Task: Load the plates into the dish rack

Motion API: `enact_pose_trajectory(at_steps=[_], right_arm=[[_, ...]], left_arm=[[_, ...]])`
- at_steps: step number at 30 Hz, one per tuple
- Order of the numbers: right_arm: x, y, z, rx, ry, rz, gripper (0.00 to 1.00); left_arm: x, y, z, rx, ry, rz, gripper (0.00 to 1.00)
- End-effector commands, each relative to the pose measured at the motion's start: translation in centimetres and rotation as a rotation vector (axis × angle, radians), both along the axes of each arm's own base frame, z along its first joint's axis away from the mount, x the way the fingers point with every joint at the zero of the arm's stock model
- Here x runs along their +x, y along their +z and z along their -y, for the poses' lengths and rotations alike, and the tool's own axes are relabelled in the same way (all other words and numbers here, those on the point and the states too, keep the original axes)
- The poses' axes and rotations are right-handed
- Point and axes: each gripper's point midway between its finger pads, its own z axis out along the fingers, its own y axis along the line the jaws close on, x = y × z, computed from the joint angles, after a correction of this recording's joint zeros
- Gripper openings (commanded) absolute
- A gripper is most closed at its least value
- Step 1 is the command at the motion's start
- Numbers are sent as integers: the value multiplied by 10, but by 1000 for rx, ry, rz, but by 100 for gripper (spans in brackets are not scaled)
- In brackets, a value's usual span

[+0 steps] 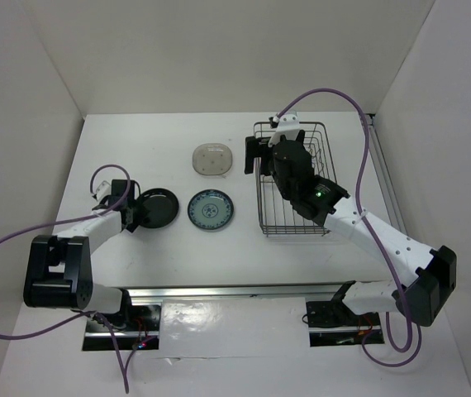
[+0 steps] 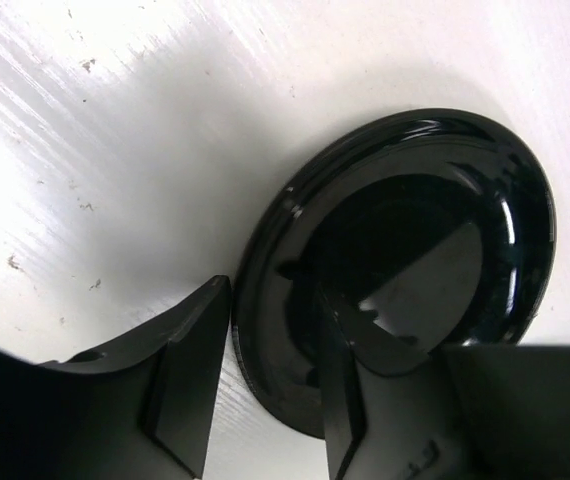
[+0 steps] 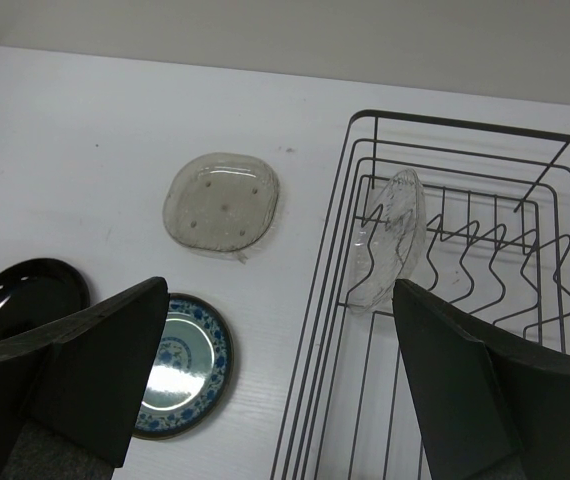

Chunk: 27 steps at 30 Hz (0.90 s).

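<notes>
My left hand (image 2: 273, 300) is low at the near-left part of the white worktop (image 1: 136, 149), at the glossy black round plate (image 2: 405, 260). Its fingers are apart and straddle the plate's near rim. One finger (image 2: 190, 360) is outside the edge and the other (image 2: 340, 390) is over the plate's inner face. I have no clamp on it; the plate lies flat on the worktop.

My right hand (image 3: 280, 330) hangs above the rectangular dark wire dish rack (image 3: 315, 300) at the right side of the worktop. It is spread wide with nothing between its fingers.

The clear glass plate (image 3: 390, 240) stands on edge inside the rack, near its far-left corner, leaning among the upright wire dividers.

The other two plates lie flat on the worktop to the left of the rack. The beige speckled rounded-square plate (image 1: 212, 159) is farther back. The blue-and-white patterned round plate (image 1: 211, 210) is in front of it, just beside the black one and apart from it.
</notes>
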Motion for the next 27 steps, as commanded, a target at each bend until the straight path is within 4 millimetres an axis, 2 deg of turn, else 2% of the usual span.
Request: enact_pose_trajectory(at_steps=[1, 4, 5, 9, 13, 15, 17, 20, 22, 23, 24, 27], right_arm=[[2, 13, -5, 26, -1, 34, 100], [2, 9, -4, 20, -1, 28, 100], [1, 15, -3, 32, -1, 41, 100], [1, 15, -3, 33, -1, 41, 100], [-1, 18, -2, 39, -1, 48, 100], [-1, 18, -2, 39, -1, 48, 100], [-1, 18, -2, 39, -1, 48, 100], [-2, 22, 0, 46, -1, 56, 100], [-2, 22, 0, 46, -1, 56, 100], [-2, 22, 0, 46, -1, 56, 100], [-2, 22, 0, 46, -1, 56, 100], [-2, 22, 0, 46, -1, 56, 100]], left_arm=[[8, 3, -1, 14, 0, 29, 50], [6, 2, -1, 14, 0, 20, 49], [6, 2, -1, 14, 0, 19, 47], [4, 1, -3, 22, 5, 10, 45], [6, 1, -3, 22, 5, -8, 35], [6, -4, -3, 27, -3, -33, 34], [6, -6, -3, 27, -3, -50, 25], [8, -7, -3, 27, -3, -64, 18], [8, -7, -3, 27, -3, -64, 4], [9, -5, -3, 27, -3, -66, 0], [6, -9, -3, 27, -4, -84, 0], [6, -4, -7, 43, 6, -80, 0]])
